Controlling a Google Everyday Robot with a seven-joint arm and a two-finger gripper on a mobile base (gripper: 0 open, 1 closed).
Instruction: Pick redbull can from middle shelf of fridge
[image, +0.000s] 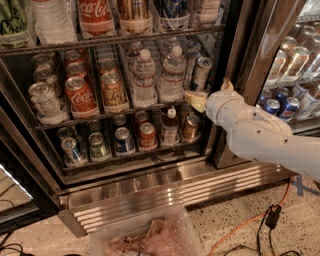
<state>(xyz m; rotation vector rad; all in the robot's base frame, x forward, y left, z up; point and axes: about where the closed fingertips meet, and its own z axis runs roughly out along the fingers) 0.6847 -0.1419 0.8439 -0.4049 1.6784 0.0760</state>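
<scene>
Here the gripper (210, 93) hangs at the right end of the middle shelf (125, 114), close beside the redbull can (202, 72).

Inside the fridge (150, 197), a large steel-framed display cooler with a ribbed base, the thin dark wire middle shelf holds, from the left, a squat silver can (44, 100), a fat red Coca-Cola can (80, 96), an orange-gold can (113, 90) and two clear plastic water bottles (145, 77). Then comes the slim, tall blue-and-silver redbull can, which stands leaning slightly at the shelf's right end. One of the pale beige fingers (195, 100) lies just under its base and the other shows well apart to the right, so the fingers are spread and grasp nothing. The white jointed arm (260, 135) runs off to the right, across the steel door post.
</scene>
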